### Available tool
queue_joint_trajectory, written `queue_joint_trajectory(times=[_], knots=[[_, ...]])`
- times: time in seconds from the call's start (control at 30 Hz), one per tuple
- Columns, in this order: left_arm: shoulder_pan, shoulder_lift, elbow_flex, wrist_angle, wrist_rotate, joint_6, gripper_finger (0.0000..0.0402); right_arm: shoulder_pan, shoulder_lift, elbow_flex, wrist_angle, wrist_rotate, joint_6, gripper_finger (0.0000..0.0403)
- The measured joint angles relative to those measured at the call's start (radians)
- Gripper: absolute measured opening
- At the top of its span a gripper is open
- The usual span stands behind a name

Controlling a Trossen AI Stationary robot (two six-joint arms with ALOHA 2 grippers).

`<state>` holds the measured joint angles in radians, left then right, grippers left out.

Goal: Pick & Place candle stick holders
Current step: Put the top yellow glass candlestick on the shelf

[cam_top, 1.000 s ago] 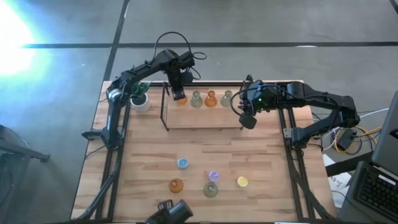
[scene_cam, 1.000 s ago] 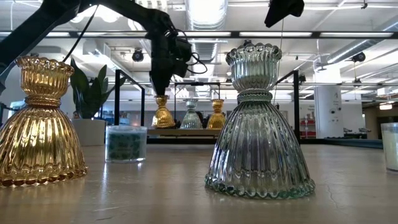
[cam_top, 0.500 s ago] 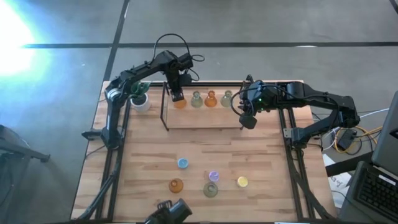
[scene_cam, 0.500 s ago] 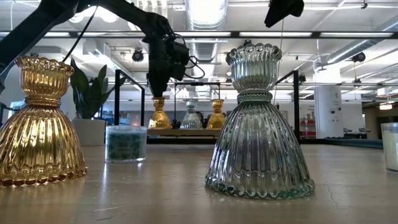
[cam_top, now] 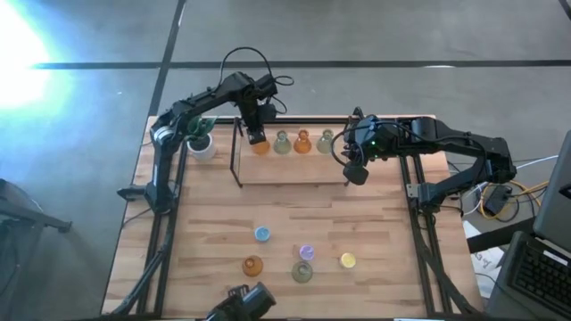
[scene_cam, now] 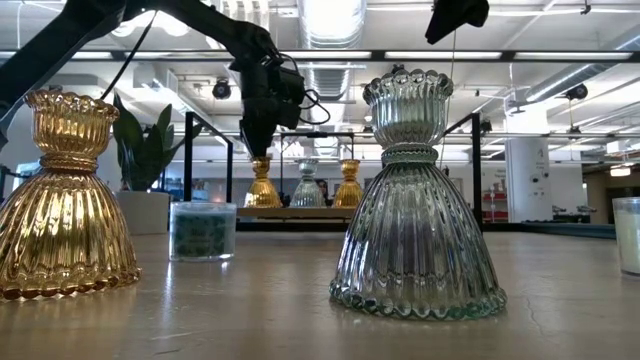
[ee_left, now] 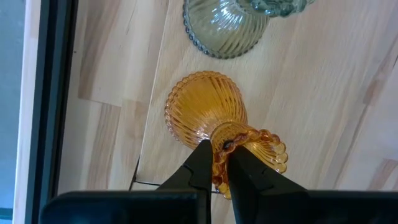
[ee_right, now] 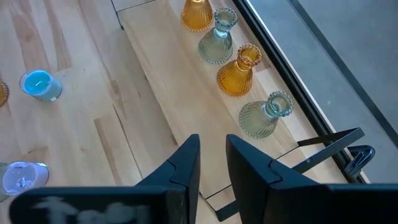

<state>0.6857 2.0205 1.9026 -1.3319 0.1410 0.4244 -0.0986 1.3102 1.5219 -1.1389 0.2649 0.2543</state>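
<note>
Four holders stand in a row on a raised wooden board (cam_top: 294, 168) at the table's far side: amber (cam_top: 260, 147), green (cam_top: 282, 143), amber (cam_top: 303, 143), green (cam_top: 326, 140). My left gripper (cam_top: 257, 135) is shut on the top of the leftmost amber holder (ee_left: 205, 112), whose base rests on the board. My right gripper (cam_top: 355, 169) hangs open and empty over the board's right end, near the rightmost green holder (ee_right: 261, 115). Near the front edge stand blue (cam_top: 262, 234), amber (cam_top: 252, 265), purple (cam_top: 306, 253), green (cam_top: 302, 272) and yellow (cam_top: 347, 260) pieces. My left gripper pinches the amber holder's scalloped top rim (ee_left: 222, 144) between its two fingers, one finger (ee_left: 200, 163) outside the cup and the other over its mouth. The fingers come from above, pointing down. The holder stands upright with its base on the board.
A potted green plant (cam_top: 201, 138) stands at the far left beside the board. A black metal frame (cam_top: 235, 152) edges the board's ends and back. The middle of the table (cam_top: 294, 209) is bare wood.
My left gripper, still shut on the amber holder's top, has dipped slightly; the holder has stayed on the board.
</note>
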Motion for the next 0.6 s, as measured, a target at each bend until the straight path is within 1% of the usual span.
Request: queue_joint_trajectory(times=[0.13,0.43,0.6], knots=[[0.001,0.000,0.000,0.000,-0.001,0.001,0.0028,0.000,0.000,0.000,0.000,0.000,0.000,0.0069],[0.005,0.002,0.000,-0.005,-0.001,-0.005,0.0028,0.000,0.000,0.000,0.000,0.000,0.000,0.0084],[0.007,0.002,0.000,-0.015,-0.001,-0.006,0.0028,-0.001,0.000,0.000,0.000,0.000,0.000,0.0086]])
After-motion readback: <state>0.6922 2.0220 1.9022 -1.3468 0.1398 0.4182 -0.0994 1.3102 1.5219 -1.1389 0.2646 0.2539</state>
